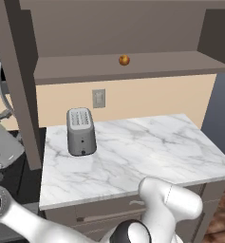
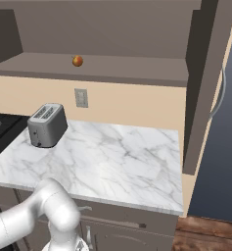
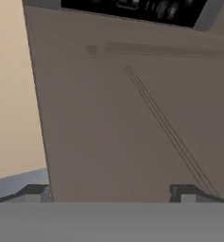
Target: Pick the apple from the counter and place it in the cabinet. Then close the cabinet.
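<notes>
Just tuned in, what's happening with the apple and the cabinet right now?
The apple already sits on the shelf inside the cabinet, whose doors stand open. The hand is open and holds nothing; its camera looks close at a brown panel, apparently the left cabinet door. The counter carries only a toaster. What is left is closing the cabinet.
</notes>
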You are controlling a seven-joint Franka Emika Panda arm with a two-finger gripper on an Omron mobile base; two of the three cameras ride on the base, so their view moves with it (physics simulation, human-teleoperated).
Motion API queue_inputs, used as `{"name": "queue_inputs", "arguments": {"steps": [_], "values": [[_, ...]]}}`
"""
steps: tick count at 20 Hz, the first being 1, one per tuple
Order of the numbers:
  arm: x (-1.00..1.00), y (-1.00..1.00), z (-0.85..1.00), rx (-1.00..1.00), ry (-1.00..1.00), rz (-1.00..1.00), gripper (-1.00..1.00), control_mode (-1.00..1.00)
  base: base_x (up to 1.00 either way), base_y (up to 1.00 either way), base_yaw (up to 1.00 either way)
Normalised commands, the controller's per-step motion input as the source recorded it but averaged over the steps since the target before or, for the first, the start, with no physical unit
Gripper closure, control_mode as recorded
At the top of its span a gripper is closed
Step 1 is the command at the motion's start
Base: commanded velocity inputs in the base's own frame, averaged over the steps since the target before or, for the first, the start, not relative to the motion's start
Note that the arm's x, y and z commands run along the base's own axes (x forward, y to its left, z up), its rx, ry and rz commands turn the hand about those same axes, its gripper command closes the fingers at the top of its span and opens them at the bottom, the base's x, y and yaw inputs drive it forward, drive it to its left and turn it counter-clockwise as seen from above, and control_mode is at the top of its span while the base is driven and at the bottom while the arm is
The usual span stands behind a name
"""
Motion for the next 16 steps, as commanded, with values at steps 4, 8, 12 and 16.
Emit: {"name": "queue_inputs", "arguments": {"steps": [4,8,12,16], "values": [[-0.44,-1.0,0.76,0.42,-0.12,-0.07,-1.0,-1.0,0.0,0.0,0.0],[-0.46,-1.0,0.72,0.44,-0.09,-0.05,-1.0,-1.0,0.0,0.0,0.0],[-0.59,-1.0,0.6,0.43,-0.09,-0.01,-1.0,-1.0,0.0,0.0,0.0],[-0.56,-1.0,0.37,0.42,-0.06,0.0,-1.0,-1.0,0.0,0.0,0.0]]}}
